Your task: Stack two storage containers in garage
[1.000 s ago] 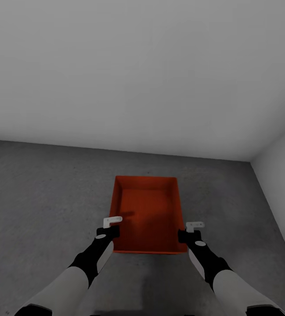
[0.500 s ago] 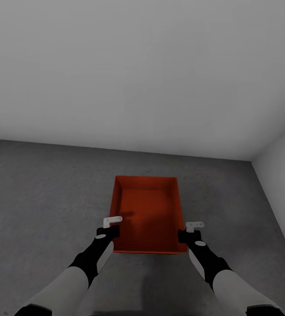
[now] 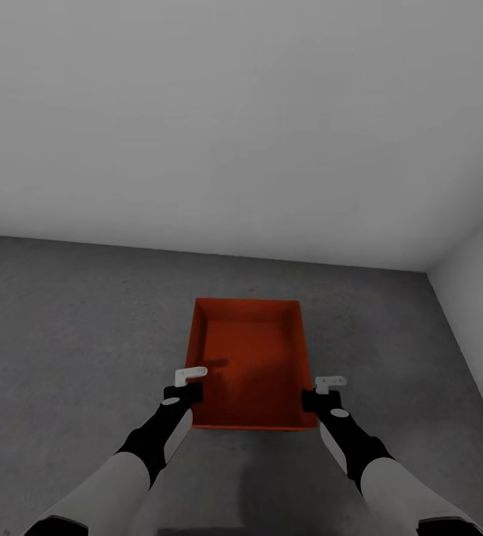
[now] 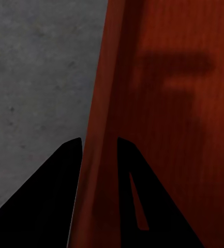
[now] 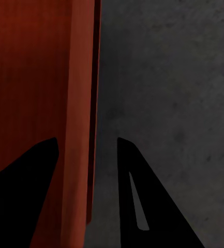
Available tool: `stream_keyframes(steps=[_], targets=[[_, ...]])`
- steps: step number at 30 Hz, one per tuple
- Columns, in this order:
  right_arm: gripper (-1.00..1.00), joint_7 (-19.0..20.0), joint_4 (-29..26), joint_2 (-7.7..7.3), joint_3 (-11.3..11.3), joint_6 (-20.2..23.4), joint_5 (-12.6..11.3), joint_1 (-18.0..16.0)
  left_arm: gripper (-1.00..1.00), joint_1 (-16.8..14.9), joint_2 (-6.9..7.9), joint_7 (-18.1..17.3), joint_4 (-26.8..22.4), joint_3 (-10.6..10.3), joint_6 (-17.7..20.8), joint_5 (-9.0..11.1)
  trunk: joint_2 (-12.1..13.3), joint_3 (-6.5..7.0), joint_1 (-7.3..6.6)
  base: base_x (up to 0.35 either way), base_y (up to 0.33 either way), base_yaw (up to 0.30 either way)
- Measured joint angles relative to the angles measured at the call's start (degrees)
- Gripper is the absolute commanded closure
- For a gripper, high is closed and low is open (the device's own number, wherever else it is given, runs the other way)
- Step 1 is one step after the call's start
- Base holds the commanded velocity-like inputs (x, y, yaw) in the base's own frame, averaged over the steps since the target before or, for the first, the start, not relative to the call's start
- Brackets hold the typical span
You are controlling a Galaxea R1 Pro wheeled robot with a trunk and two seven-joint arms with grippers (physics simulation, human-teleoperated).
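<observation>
Garage: concrete floor point(image 3: 70, 335), bare walls point(image 3: 241, 126)

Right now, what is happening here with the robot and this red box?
The robot holds an orange-red storage container between its two arms, over the dark grey concrete floor near the corner of a pale grey wall. The left gripper has its fingers on either side of the container's left wall, and the right gripper straddles the right wall with a gap showing. Whether the container rests on the floor or hangs just above it, I cannot tell.
</observation>
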Motion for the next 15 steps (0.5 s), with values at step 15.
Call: stream_keyframes(steps=[15], targets=[[1.00, 0.0, -0.2, 0.09, -0.2, 0.0, 0.3, 0.0, 1.00, 0.0, -0.01, -0.3, -0.1, 0.4, 0.0, -0.5, -2.8, -1.25, 1.53, 0.000, 0.000, 0.000]])
